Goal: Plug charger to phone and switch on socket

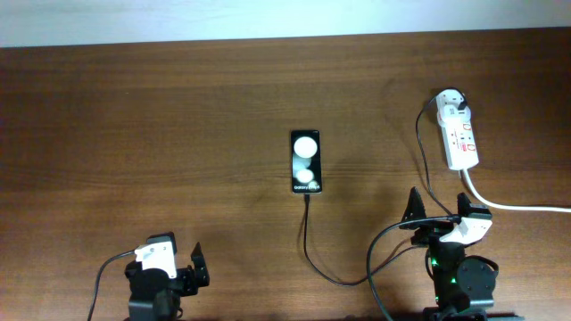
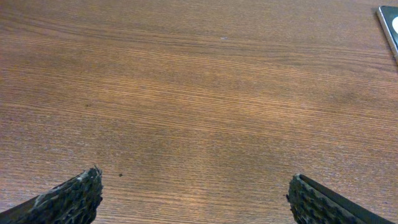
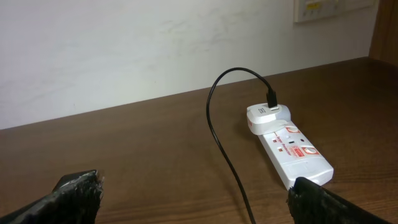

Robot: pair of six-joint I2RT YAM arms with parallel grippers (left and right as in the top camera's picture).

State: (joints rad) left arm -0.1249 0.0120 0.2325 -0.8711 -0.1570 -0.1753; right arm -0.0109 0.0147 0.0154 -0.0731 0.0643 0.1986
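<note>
Two steps, one apparently done: the charger (image 1: 306,234) looks seated in the phone (image 1: 305,161) at the middle of the bench (image 1: 134,107) | next you press the switch on the socket (image 1: 460,135), far right, ahead of the right tool (image 1: 438,207) | right tool and left tool (image 2: 196,196) both wide open, holding and touching nothing
</note>
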